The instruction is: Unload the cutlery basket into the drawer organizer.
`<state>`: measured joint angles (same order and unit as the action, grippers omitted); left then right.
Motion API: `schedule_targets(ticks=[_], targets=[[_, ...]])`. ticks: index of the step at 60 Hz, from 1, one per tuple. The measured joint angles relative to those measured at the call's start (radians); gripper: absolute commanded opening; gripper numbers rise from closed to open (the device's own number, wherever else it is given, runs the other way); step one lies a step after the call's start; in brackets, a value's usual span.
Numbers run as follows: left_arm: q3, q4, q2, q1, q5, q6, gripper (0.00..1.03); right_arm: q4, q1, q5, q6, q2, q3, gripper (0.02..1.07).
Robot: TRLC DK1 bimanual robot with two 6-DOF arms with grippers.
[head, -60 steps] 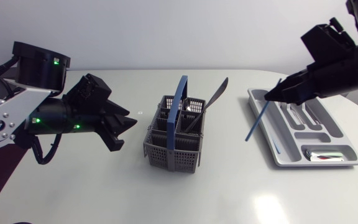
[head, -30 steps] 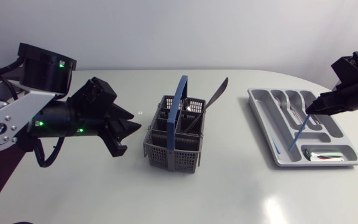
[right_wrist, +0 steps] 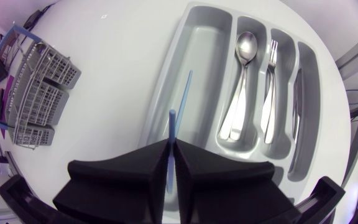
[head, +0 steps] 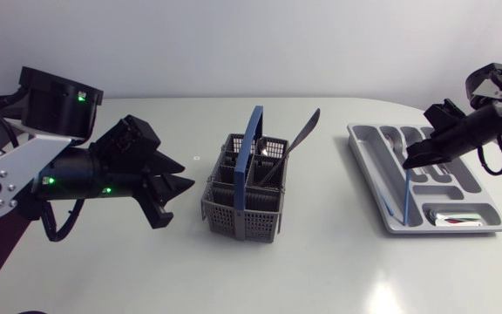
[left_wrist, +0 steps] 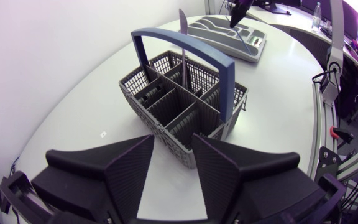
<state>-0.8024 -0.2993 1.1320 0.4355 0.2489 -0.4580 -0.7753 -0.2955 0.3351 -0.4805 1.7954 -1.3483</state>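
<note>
Your right arm has swung in over the drawer organizer since a second ago, carrying the blue stick from outside the basket-side rim to a spot above the long outer compartment. Your left arm has barely shifted.

The right gripper is clamped on the stick, fingers nearly together with only the stick between them. The stick hangs steeply below the gripper, and its lower end appears to reach down into that long compartment (whether it touches the floor cannot be told). A spoon and a fork already lie in the neighbouring slots.

What your next move turns on is axis. The stick stands close to upright, while the compartment runs lengthwise away from the gripper, so you would likely need to tip the stick along that length before letting go.

The left gripper hangs with its fingers apart and empty. The cutlery basket sits just ahead of it with a silver piece left inside, and your left arm is much the nearer one for that.
</note>
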Motion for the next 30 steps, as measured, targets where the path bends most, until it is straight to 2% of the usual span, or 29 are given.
schedule_targets(ticks=[14, 17, 21, 22, 23, 30], targets=[[0.006, -0.003, 0.0, 0.019, 0.0, -0.015, 0.46, 0.076, 0.021, -0.02, 0.061, 0.192, -0.108, 0.17], [0.006, -0.003, 0.0, 0.021, 0.0, -0.016, 0.46, 0.086, 0.026, -0.027, 0.069, 0.223, -0.123, 0.25], [0.008, -0.003, 0.0, 0.025, 0.0, -0.019, 0.46, 0.1, 0.029, -0.033, 0.078, 0.245, -0.132, 0.41], [0.011, -0.002, 0.0, 0.026, 0.0, -0.019, 0.46, 0.105, 0.029, -0.038, 0.08, 0.247, -0.133, 0.45], [0.012, -0.003, 0.0, 0.027, 0.0, -0.019, 0.46, 0.107, 0.031, -0.039, 0.081, 0.248, -0.133, 0.55], [0.025, -0.002, 0.0, 0.033, 0.0, -0.023, 0.46, 0.148, 0.035, -0.057, 0.089, 0.23, -0.122, 0.75]])
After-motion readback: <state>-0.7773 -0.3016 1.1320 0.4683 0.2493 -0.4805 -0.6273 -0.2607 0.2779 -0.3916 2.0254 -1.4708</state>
